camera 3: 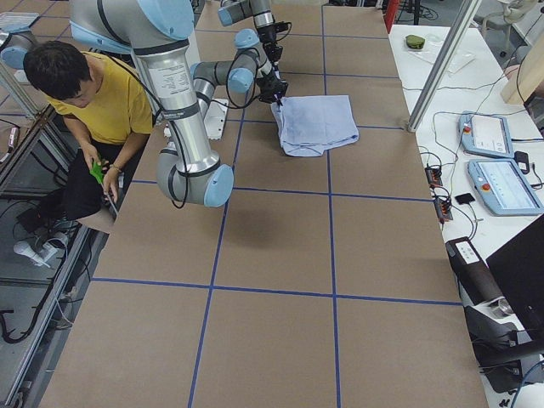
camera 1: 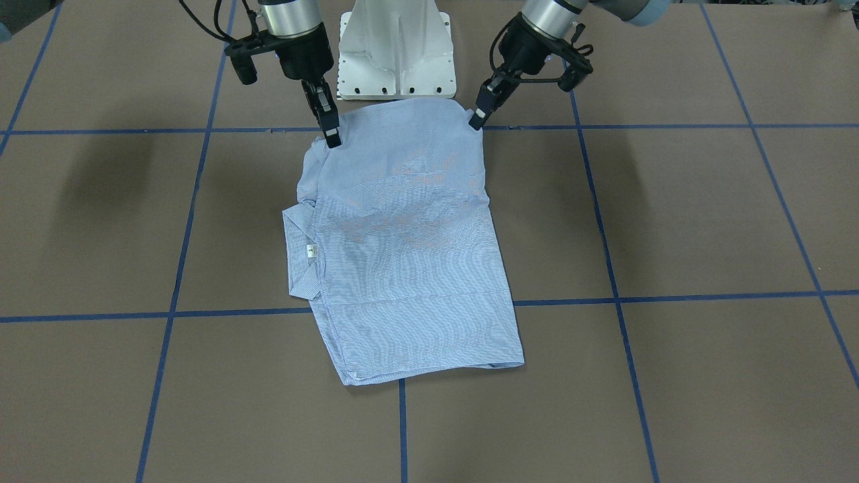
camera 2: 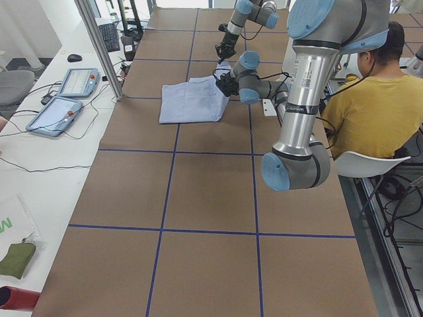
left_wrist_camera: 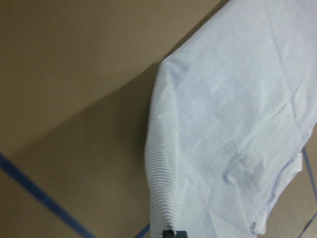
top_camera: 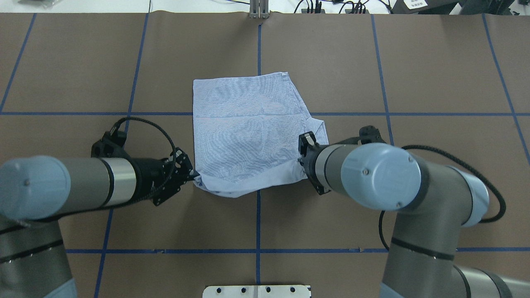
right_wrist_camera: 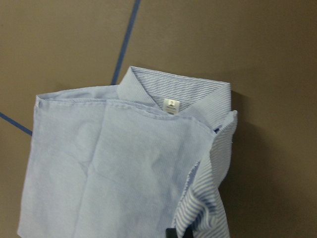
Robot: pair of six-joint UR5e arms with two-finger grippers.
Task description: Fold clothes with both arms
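The light-blue striped shirt (camera 1: 402,248) lies folded on the brown table, with its collar (camera 1: 298,251) and white neck label (camera 1: 311,251) at one side. The edge nearest the robot is raised well off the table. My left gripper (camera 1: 478,121) is shut on one corner of that edge, as the overhead view shows (top_camera: 193,177). My right gripper (camera 1: 332,137) is shut on the other corner, by the collar side. In the overhead view its fingers are hidden under its own wrist. The right wrist view shows the collar (right_wrist_camera: 173,91) and the cloth (right_wrist_camera: 124,163) hanging from the fingers. The left wrist view shows the cloth (left_wrist_camera: 233,124).
The white pedestal base (camera 1: 396,47) stands just behind the shirt. Blue tape lines grid the table. A person in yellow (camera 2: 370,92) sits behind the robot. Control pendants (camera 3: 493,144) lie on the white bench beyond the table's far edge.
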